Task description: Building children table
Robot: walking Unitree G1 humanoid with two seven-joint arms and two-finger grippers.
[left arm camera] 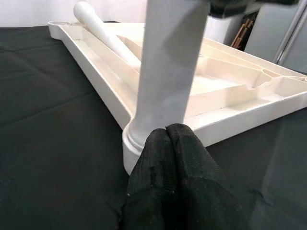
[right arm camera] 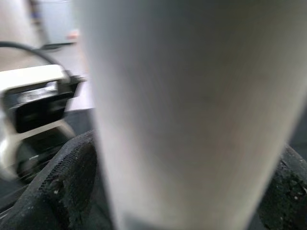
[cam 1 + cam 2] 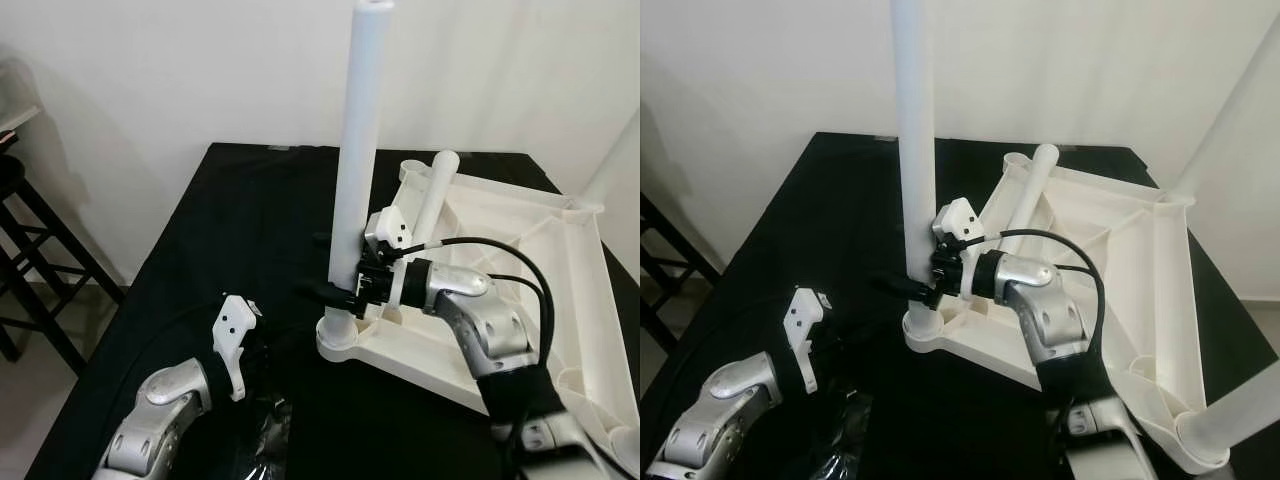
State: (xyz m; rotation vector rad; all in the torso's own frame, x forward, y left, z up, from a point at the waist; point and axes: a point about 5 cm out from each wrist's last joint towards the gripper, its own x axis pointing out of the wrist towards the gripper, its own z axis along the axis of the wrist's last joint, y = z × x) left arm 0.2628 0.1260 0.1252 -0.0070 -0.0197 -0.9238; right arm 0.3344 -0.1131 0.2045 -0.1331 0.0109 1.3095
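A white children's table top lies upside down on a black-covered table. One white leg stands upright in the near-left corner socket. My right gripper is shut on this leg low down, one black finger on each side of it. A second white leg lies loose inside the table top, leaning toward the far corner. My left gripper is shut on nothing, hovering low over the cloth just in front of the socket.
Two more white legs rise from the table top's right corners. A dark stool stands on the floor to the left. Crinkled clear plastic lies on the cloth near my left arm. A white wall is behind.
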